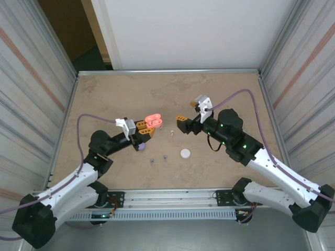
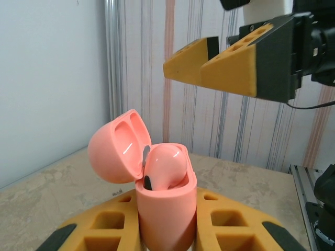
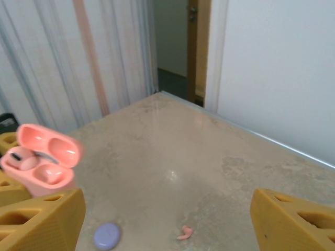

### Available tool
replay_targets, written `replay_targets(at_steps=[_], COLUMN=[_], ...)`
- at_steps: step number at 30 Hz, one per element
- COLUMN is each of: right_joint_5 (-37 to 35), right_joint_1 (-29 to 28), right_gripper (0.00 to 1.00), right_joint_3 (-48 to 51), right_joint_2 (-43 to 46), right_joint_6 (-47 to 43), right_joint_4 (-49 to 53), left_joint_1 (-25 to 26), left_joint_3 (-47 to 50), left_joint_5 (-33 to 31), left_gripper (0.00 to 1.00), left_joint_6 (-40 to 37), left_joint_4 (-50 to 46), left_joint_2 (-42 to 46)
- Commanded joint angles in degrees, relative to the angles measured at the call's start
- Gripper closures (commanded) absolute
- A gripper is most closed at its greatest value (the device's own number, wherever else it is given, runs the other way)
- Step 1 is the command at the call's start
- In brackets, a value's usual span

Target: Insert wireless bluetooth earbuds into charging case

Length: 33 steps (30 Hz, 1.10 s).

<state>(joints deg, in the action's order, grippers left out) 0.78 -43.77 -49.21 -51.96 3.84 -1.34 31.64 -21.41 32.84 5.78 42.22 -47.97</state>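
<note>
One pink earbud in open case; left tool gripping.

No text, label, brand, number or sign can be read on anything here.

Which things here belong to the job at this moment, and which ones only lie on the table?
In the job: pink case, open, in the left claw; pink earbud seated in it; loose pink earbud; open right claw.
Lying about for now: white case; purple case; two purple earbuds.
</note>
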Motion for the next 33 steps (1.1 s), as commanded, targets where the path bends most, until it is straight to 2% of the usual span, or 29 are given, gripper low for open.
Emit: replay_targets(at_steps=[1,3,8,18,27,33], right_joint_5=[1.21,1.69,-0.56,1.45,3.30,4.44], right_joint_1=[2.66,4.13,7.05,11.68,12.04,11.95], right_gripper=[0.13,0.01,0.01,0.01,0.01,0.01], right_joint_3=[1.93,3.58,6.83,8.75,7.55,2.13], right_joint_2=[1.98,3.00,5.39,6.01,1.74,-4.35], right_joint_6=[5.44,7.10,11.78,15.76,16.26,18.05], right_joint_4=[-4.22,-5.31,-6.38,-4.71,-3.01,3.44], left_joint_1=[0.41,0.38,0.36,0.38,0.42,0.42], left_joint_3=[0.07,-0.04,-0.40,-1.27,-1.86,-2.06], left_joint_5=[-1.02,-1.01,-0.96,-0.17,0.91,1.44], left_gripper=[1.00,1.00,1.00,1.00,1.00,1.00], left_joint_6=[0.06,0.02,-0.10,0.68,1.85,2.30], left_joint_4=[1.47,1.33,0.68,0.89,1.90,2.26], left_joint_2=[1.63,2.16,3.56,5.39,6.75,7.26])
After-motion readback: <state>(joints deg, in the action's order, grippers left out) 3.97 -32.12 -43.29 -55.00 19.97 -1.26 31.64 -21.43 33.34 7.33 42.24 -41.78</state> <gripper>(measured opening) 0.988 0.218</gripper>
